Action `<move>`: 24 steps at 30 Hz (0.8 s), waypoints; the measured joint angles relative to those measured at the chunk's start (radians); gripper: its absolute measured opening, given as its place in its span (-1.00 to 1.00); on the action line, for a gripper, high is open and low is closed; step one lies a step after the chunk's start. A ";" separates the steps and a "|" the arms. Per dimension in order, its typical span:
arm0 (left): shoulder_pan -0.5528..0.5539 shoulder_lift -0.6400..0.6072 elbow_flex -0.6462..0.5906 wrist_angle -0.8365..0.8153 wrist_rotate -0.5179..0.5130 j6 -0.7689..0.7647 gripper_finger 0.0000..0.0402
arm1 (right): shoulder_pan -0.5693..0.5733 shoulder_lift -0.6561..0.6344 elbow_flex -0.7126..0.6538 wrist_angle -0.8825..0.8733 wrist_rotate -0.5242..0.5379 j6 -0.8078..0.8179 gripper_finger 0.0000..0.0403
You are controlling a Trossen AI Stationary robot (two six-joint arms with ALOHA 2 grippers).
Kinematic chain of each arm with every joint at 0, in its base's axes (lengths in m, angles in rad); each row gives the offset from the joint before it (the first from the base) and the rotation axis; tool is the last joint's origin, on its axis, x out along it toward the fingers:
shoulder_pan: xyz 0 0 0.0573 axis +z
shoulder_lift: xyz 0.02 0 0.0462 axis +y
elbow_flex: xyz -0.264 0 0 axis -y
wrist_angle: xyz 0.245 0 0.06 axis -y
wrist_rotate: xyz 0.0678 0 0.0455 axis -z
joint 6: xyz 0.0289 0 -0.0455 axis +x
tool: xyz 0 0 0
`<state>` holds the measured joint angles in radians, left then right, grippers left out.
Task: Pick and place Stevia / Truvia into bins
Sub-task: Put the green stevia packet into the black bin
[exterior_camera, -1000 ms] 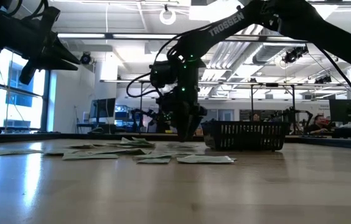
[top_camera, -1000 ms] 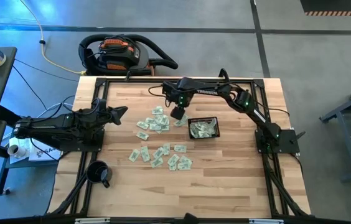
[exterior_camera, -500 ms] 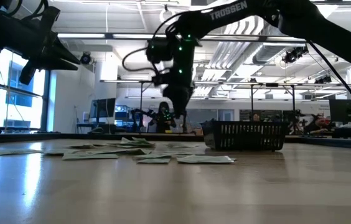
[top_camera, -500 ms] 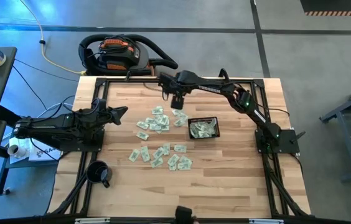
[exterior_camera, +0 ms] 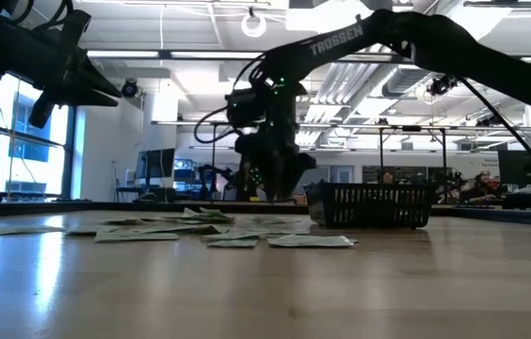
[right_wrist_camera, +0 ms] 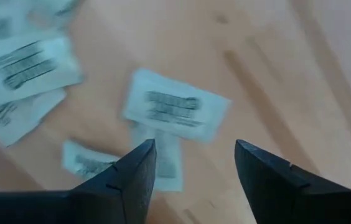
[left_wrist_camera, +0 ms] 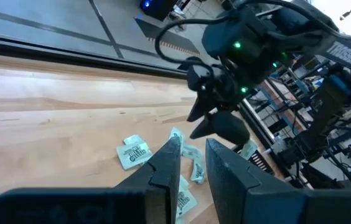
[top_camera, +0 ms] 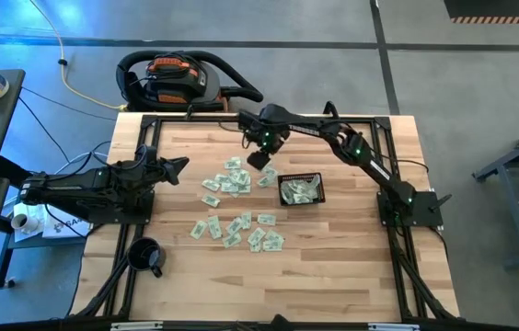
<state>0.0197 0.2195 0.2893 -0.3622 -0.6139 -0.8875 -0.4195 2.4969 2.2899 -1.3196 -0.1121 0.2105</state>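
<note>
Many pale green and white Stevia sachets (top_camera: 230,180) lie flat on the wooden table, in one group at its middle and another (top_camera: 241,230) nearer the front. The black mesh bin (top_camera: 315,178) stands to their right with several sachets (top_camera: 301,191) inside. My right gripper (top_camera: 260,161) hangs open, pointing down, a little above the sachets just left of the bin (exterior_camera: 371,205). In the right wrist view a sachet (right_wrist_camera: 175,107) lies below the open gripper (right_wrist_camera: 194,148). My left gripper (top_camera: 182,165) waits open at the table's left, holding nothing.
A black mug (top_camera: 146,256) stands near the front left corner. A black and orange vacuum (top_camera: 181,81) sits on the floor beyond the far edge. Bare wood lies in front of the bin and along the near edge.
My right gripper rose from the sachets beside the bin and swung toward the far edge. It then came back down over the same sachets, rolling a little, and now hangs slightly higher than a second ago. The sachets lie as before.
</note>
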 joint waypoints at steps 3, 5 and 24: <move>0.000 0.000 0.000 0.000 0.025 0.000 -0.45 | 0.012 0.009 -0.001 0.019 0.009 -0.088 0.07; 0.000 0.000 0.000 0.000 0.041 0.000 -0.45 | 0.016 0.009 -0.002 0.026 0.011 -0.149 0.11; 0.000 0.000 0.000 0.001 0.089 -0.008 -0.45 | -0.003 0.025 0.000 0.018 0.017 0.035 0.42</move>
<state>0.0200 0.2192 0.2890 -0.3611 -0.5247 -0.8951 -0.4225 2.5221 2.2898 -1.3017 -0.0948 0.2453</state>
